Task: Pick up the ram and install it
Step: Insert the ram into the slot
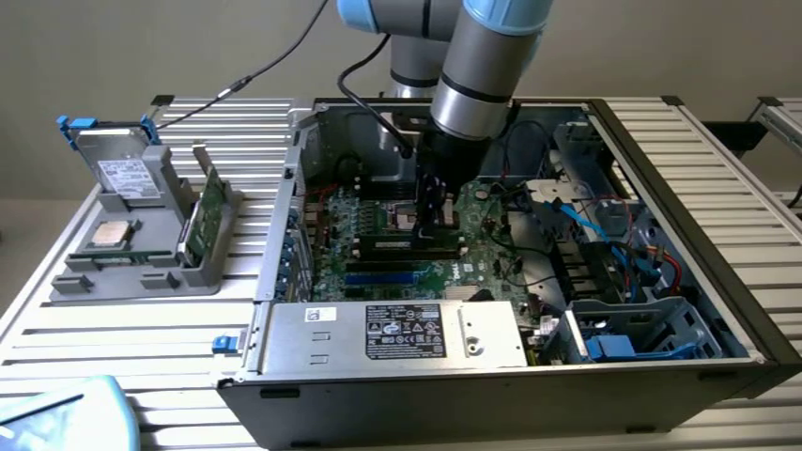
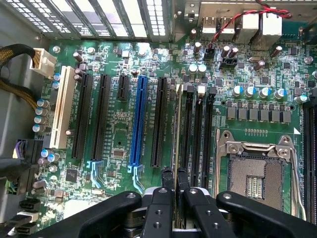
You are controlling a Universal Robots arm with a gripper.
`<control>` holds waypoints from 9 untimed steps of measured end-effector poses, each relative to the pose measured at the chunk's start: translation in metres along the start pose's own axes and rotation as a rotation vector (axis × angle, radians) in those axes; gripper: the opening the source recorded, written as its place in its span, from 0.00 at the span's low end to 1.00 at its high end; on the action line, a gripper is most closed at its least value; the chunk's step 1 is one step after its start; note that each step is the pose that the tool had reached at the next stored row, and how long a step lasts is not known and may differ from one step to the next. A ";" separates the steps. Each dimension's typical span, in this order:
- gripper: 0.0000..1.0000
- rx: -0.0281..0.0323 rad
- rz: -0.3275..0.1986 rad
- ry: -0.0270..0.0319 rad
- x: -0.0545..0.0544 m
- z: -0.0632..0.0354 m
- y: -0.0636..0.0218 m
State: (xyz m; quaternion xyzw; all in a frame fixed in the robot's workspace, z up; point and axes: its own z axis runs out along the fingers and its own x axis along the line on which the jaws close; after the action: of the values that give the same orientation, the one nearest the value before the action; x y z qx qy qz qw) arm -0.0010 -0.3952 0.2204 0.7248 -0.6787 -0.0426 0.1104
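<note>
The ram (image 2: pixel 175 129) shows edge-on in the wrist view as a thin green stick standing between the black memory slots (image 2: pixel 197 134) of the motherboard (image 2: pixel 114 129). My gripper (image 2: pixel 175 176) is shut on the ram, one black finger on each side of its near end. Whether it is seated in a slot or just above one cannot be told. In the exterior view the gripper (image 1: pixel 433 224) hangs straight down inside the open computer case (image 1: pixel 701 244), right over the slots at the middle of the board. The open processor socket (image 2: pixel 255 173) lies beside the slots.
A silver power supply (image 1: pixel 394 334) fills the case's near side, and loose cables (image 1: pixel 602 221) crowd the exterior view's right. Outside the case, on the exterior view's left, a grey rack (image 1: pixel 138 268) holds a broad green card (image 1: pixel 207 221), a silver processor (image 1: pixel 113 232) and a drive (image 1: pixel 123 174).
</note>
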 end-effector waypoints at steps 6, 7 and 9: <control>0.14 -0.0022 0.001 -0.0002 0.001 -0.0008 -0.0036; 0.14 -0.0024 0.001 -0.0002 0.001 -0.0008 -0.0036; 0.14 -0.0027 0.001 -0.0004 0.001 -0.0007 -0.0036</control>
State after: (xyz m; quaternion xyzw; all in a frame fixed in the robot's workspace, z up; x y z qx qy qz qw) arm 0.0027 -0.3955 0.2204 0.7243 -0.6790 -0.0436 0.1113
